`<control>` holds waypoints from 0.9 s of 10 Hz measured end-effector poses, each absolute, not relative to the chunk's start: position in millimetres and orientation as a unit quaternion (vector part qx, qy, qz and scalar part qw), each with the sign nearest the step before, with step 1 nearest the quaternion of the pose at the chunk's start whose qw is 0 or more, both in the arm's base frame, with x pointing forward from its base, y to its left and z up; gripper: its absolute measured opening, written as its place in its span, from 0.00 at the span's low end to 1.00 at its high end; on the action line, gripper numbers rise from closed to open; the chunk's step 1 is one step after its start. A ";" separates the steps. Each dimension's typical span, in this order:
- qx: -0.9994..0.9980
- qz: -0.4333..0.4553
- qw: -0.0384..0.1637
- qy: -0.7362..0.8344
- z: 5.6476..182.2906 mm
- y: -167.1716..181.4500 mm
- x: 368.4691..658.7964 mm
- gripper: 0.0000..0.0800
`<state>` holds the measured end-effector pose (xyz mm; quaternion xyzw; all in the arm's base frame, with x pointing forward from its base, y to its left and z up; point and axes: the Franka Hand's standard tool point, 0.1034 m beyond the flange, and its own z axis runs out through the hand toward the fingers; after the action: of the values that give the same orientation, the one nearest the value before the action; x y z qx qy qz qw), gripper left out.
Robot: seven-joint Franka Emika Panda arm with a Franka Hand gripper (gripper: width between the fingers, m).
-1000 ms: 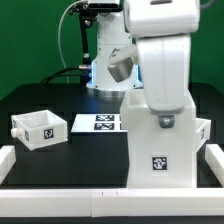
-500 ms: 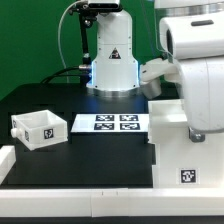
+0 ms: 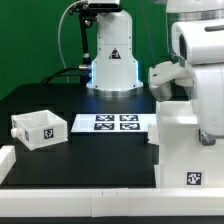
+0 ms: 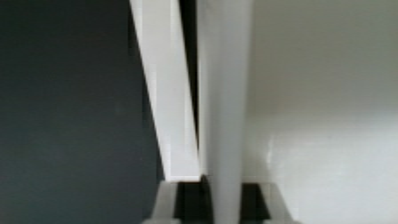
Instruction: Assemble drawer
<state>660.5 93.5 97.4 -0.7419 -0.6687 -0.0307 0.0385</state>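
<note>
Step in hand: positioning the box shell (image 3: pixel 185 140) of the drawer. The shell stands upright at lower right of the exterior frame, tag facing the camera, with the arm's wrist over its upper right corner.

Wrist view: gripper (image 4: pixel 210 200) jaws narrow, one finger each side of a thin white wall (image 4: pixel 217 90), apparently pinching it. Pad contact is too small to confirm.

One tray (image 3: pixel 38 128) sits at middle left, open side up, well apart from the shell. Second tray mostly hidden behind the shell.

Next, by judgement: set shell down square, release, then fetch tray.

Room: open black table (image 3: pixel 60 100) between tray and shell, with the marker board (image 3: pixel 110 122) lying there. White rail (image 3: pixel 8 158) bounds lower left. Shell's right edge runs out of frame, so clearance there is unknown
</note>
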 end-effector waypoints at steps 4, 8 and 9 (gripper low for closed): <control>-0.742 -0.029 0.036 -0.669 97.2 93.2 662.0 0.04; -0.739 -0.025 0.035 -0.673 101.8 88.4 662.3 0.56; -0.735 -0.017 0.031 -0.677 122.3 78.8 661.4 0.73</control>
<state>661.4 78.8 122.3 -0.7352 -0.6769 -0.0167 0.0310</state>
